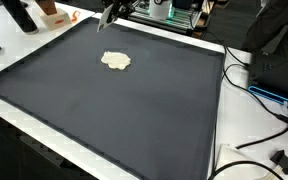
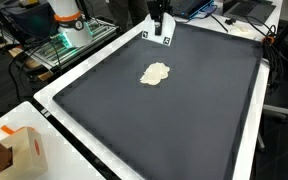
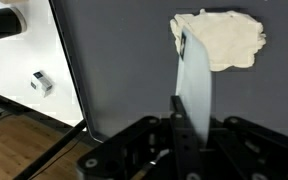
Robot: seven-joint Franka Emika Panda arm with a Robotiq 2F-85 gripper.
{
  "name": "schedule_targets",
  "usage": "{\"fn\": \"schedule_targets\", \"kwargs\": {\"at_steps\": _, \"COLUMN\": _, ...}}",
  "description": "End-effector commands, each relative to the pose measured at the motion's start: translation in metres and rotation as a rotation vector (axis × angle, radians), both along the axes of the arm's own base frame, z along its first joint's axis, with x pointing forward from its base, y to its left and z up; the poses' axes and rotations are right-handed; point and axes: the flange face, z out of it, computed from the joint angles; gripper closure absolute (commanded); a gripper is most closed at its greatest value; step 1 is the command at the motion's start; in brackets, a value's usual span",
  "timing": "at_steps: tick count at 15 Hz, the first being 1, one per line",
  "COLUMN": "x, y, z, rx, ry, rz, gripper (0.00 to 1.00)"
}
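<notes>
Two tabletops, with a dark gap between them: white, one showing as a pale border round the mat in both exterior views.
Mat (image 1: 124,115): dark grey, rectangular, covering almost the whole of one tabletop – its surface flat and matte.
Tool (image 2: 158,28): at the far edge of the mat in both exterior views; in the wrist view its two fingers stand closed on a thin, pale, flat blade that sticks out ahead of them.
Lump, look (image 1: 116,60): cream-coloured, soft and flattish, with a lobed, uneven outline; whether it is cloth or dough cannot be told.
Lump, place: lying on the mat, nearer the far edge than the near one, touching nothing else.
Lump against tool: apart from the fingertips, on the near side of them in the exterior views; in the wrist view (image 3: 229,40) it lies just ahead and a little to the right, the pale blade crossing in front of its left edge.
Lump, axis: longer than wide – the long side runs across the wrist view, roughly square to the fingers; no end stands out as a front.
Small block (image 3: 41,83): white, on the bare tabletop beside the mat's edge, well apart from the lump.
</notes>
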Motion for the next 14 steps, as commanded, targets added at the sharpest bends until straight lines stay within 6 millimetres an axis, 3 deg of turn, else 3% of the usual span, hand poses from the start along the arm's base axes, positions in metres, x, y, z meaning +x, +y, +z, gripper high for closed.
{"fn": "schedule_targets", "kwargs": {"at_steps": 1, "x": -0.012, "y": -0.009, "z": 0.011, "rx": 0.075, "ry": 0.034, "rz": 0.042, "gripper": 0.99}}
{"fn": "schedule_targets", "kwargs": {"at_steps": 14, "x": -0.014, "y": -0.029, "z": 0.04, "rx": 0.317, "ry": 0.128, "rz": 0.099, "gripper": 0.99}}
